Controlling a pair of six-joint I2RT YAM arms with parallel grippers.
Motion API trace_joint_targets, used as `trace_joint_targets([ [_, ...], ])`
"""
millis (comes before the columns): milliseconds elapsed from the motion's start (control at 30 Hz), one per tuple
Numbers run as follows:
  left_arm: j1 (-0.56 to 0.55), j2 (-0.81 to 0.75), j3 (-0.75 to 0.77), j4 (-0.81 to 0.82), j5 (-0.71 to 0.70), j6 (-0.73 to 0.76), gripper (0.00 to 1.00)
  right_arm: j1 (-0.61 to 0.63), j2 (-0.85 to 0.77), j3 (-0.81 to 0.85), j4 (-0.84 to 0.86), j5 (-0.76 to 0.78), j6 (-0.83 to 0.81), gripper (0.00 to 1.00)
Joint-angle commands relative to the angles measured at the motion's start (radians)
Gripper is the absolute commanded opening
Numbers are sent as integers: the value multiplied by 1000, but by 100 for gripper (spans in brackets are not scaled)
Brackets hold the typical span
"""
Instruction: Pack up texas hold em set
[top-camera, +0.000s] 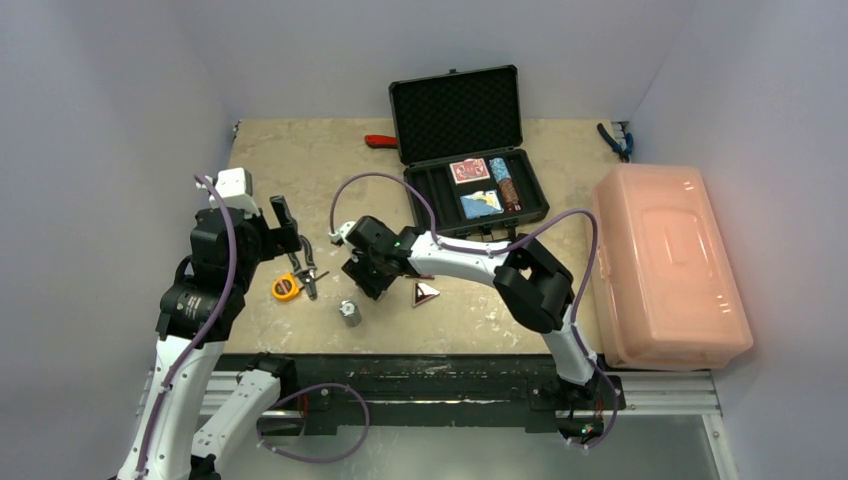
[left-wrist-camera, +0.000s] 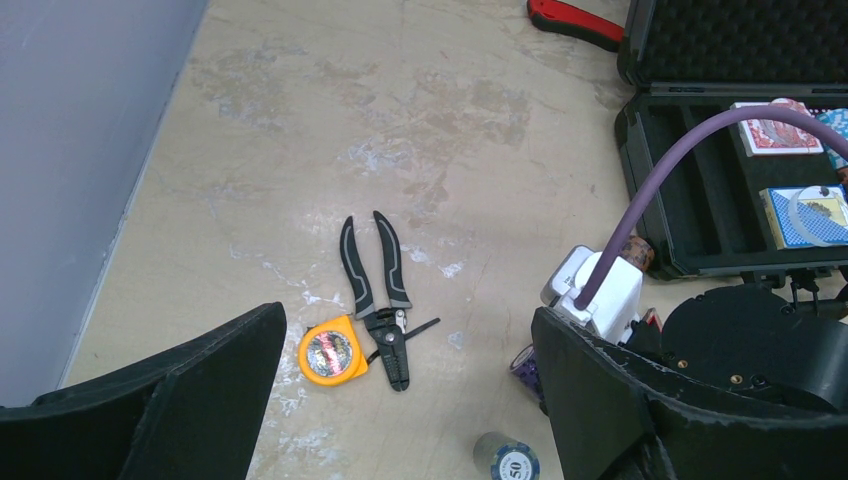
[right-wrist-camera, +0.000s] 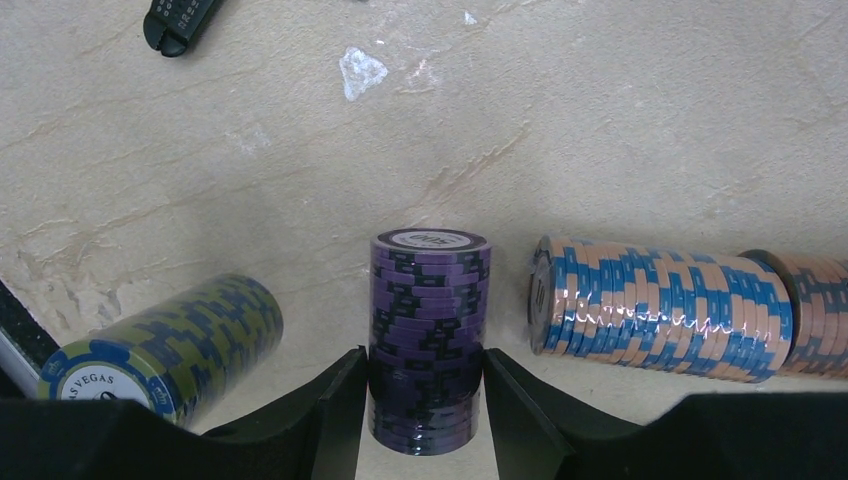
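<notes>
The black briefcase (top-camera: 455, 110) lies open at the back of the table, with a red deck (top-camera: 469, 170), a blue deck (top-camera: 481, 203) and a chip stack (top-camera: 505, 183) in its tray. My right gripper (right-wrist-camera: 425, 385) is opening around an upright purple chip stack (right-wrist-camera: 428, 320), its fingers at both sides. A green-and-blue stack (right-wrist-camera: 170, 345) stands upright to the left, an orange-and-blue one (right-wrist-camera: 660, 308) lies on its side to the right. A triangular marker (top-camera: 426, 293) sits just right of that gripper. My left gripper (left-wrist-camera: 405, 330) hangs open and holds nothing.
A yellow tape measure (left-wrist-camera: 330, 352) and black pliers (left-wrist-camera: 380, 300) lie below the left gripper. A large pink bin (top-camera: 665, 265) fills the right side. A red-handled tool (top-camera: 380, 141) lies left of the case, and blue pliers (top-camera: 615, 140) at the back right.
</notes>
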Motion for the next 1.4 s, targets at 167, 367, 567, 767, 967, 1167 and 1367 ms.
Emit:
trace_joint_targets([
  [167,-2,2,16,26,-13,9,93,9,33,39,9,-1,-21,53],
  [367,-2,2,16,26,-13,9,93,10,42,43,12,-2,-23,53],
  [567,-2,3,16,27,-14,9,93,13,56,56,4,-2,-26,53],
  [767,-2,2,16,27,-14,10,93,16,57,68,-6,4,-27,31],
  [967,-2,2,16,27,-19,10,93,19,17,112,-30,-23,-20,3],
  [1167,-2,2,16,26,-20,12,93,20,-56,174,-54,-15,3,0],
  [1367,-2,-5,18,24,-38,16,93,18,-141,195,-23,45,50,0],
])
